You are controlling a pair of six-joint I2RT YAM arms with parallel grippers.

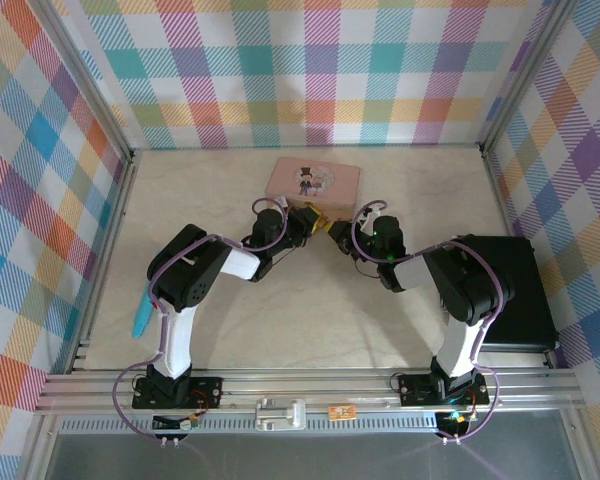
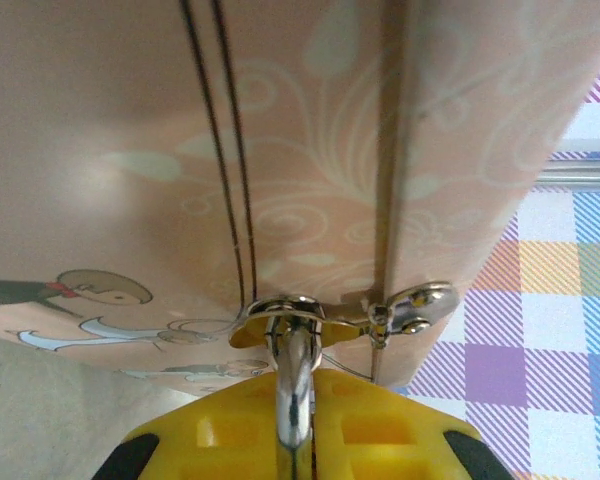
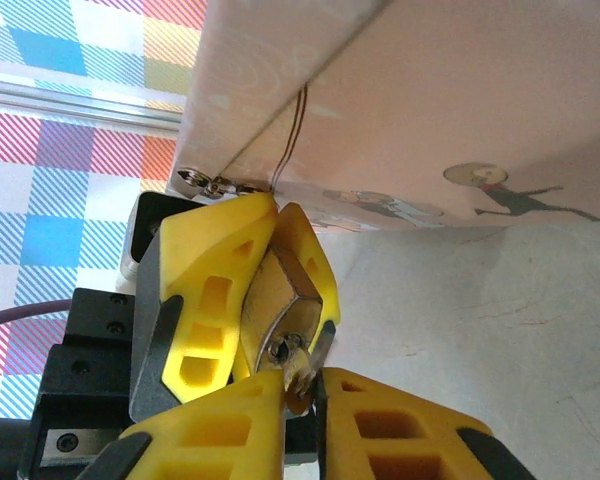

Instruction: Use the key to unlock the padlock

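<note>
The table [image 1: 380, 330] is pale and has checked walls [image 1: 320, 70] round it. A pink tin [image 1: 313, 180] with a picture on its lid lies near the back of the table. A flat black box [image 1: 520, 290] lies at the right edge. A thin blue thing [image 1: 142, 318] lies at the left edge; I cannot tell what it is.

The left arm [image 1: 190, 275] and the right arm [image 1: 460, 285] both reach in toward the middle. They meet just in front of the tin.

The left gripper [image 2: 298, 400] has yellow fingers. They are squeezed tight on the padlock [image 3: 278, 295]. The left wrist view shows the lock's shiny loop [image 2: 292, 380] coming up between the two fingers, very close to the side of the tin. A small silver clasp [image 2: 412, 306] sits on the tin just beside it.

The right gripper [image 3: 302, 390] has yellow fingers too. They are around the key [image 3: 302, 362].

The padlock is small and gold. It is off the table, held in the left gripper, just in front of the tin. Its bottom end faces the right gripper.

The key is tiny and brownish gold. Its tip is at the hole in the bottom of the padlock. I cannot tell how far in it goes.
</note>
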